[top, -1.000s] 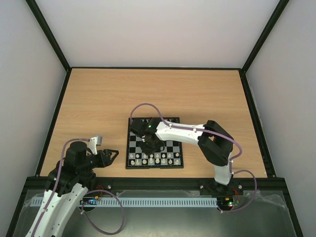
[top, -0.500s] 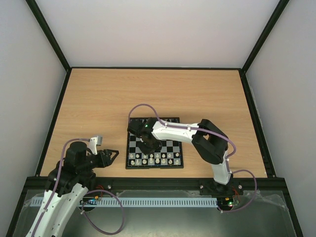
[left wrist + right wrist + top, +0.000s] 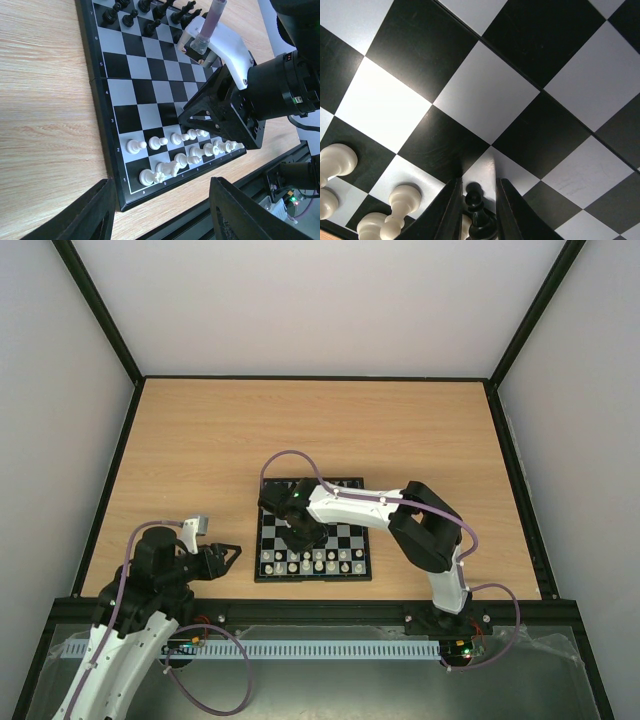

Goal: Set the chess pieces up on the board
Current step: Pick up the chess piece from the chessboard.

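Note:
The board (image 3: 362, 571) lies in the middle of the table, in front of the right arm. My right gripper (image 3: 300, 538) hangs low over its left half, shut on a black pawn (image 3: 481, 220). The pawn's head points toward the fingertips, just above a pale square of the board (image 3: 485, 95). Other black chess pieces (image 3: 145, 10) stand in the far rows (image 3: 320, 486). My left gripper (image 3: 226, 555) rests off the board's near left corner (image 3: 100, 150). In the left wrist view this gripper (image 3: 165, 215) is open and holds nothing.
White pieces (image 3: 315, 562) fill the two near rows, all of them standing upright, and some sit close beside the right fingers (image 3: 402, 197). A black rail (image 3: 300, 610) runs along the table's near edge.
The right arm moved a little to the left over the board and its fingers drew in slightly on the pawn. The left arm has not moved.

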Controlling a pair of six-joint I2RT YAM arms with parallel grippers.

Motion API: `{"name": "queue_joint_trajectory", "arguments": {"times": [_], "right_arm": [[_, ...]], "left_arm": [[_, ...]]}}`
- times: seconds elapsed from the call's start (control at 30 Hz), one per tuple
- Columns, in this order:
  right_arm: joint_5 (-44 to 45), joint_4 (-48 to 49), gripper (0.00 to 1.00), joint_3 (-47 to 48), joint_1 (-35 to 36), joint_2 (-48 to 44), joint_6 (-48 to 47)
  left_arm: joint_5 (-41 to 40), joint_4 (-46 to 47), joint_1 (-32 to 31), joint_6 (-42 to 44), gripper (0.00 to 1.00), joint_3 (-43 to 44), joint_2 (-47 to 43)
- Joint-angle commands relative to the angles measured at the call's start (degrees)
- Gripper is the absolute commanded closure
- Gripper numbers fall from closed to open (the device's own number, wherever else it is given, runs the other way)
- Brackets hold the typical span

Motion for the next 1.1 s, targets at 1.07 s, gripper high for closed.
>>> {"name": "queue_joint_trajectory", "arguments": {"times": [1.07], "right_arm": [[3.56,-3.45,0.90,1.14,-1.14,1.90,-1.52]], "left_arm": [[0.74,0.91,0.36,0.38,0.46,-0.83,-0.58]]}}
